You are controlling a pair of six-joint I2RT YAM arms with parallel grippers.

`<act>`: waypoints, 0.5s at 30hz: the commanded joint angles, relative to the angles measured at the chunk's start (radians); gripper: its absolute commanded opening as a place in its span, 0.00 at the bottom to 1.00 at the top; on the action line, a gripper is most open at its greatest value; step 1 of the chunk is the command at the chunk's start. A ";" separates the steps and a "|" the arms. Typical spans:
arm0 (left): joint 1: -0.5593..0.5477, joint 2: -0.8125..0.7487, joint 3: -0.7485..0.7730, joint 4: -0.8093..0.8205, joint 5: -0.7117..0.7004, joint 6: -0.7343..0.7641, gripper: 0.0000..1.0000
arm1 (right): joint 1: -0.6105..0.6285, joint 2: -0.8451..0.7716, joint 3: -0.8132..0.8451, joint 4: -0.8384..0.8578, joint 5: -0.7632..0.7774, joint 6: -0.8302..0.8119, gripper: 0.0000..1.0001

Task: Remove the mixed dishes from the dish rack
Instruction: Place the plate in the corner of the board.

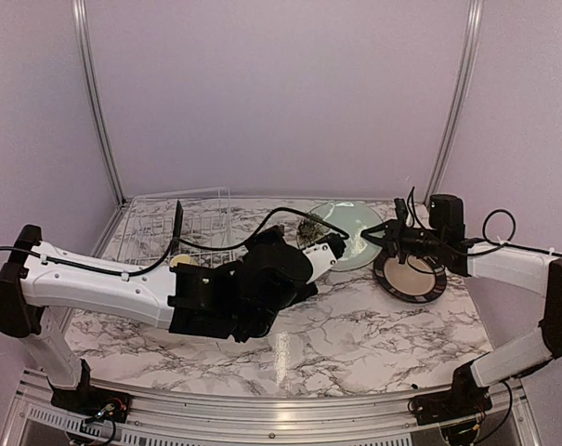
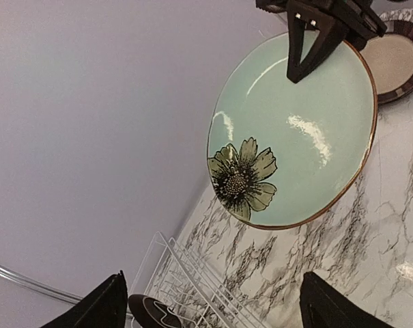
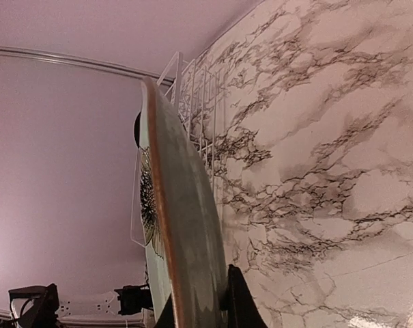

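A pale green plate (image 1: 350,228) with a dark flower and a thin brown rim hangs tilted over the middle back of the table. My right gripper (image 1: 392,237) is shut on its right rim; the right wrist view shows the plate (image 3: 186,239) edge-on between the fingers (image 3: 237,301). My left gripper (image 1: 332,246) stands open just left of the plate (image 2: 308,150), touching nothing. The white wire dish rack (image 1: 206,218) is at the back left, with a dark plate (image 1: 178,223) upright in it and a pale yellow mug (image 1: 180,262) partly hidden by my left arm.
A cream plate with a dark rim (image 1: 411,276) lies flat on the marble table below my right gripper. The left arm stretches across the table's middle. Walls close in at the back and both sides.
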 commanded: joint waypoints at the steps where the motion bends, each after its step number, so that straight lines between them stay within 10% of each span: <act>1: 0.038 -0.150 0.045 -0.192 0.195 -0.325 0.91 | -0.141 -0.057 -0.037 0.067 -0.063 -0.061 0.00; 15: 0.345 -0.427 -0.096 -0.242 0.590 -0.775 0.98 | -0.669 -0.167 -0.220 -0.055 -0.079 -0.198 0.00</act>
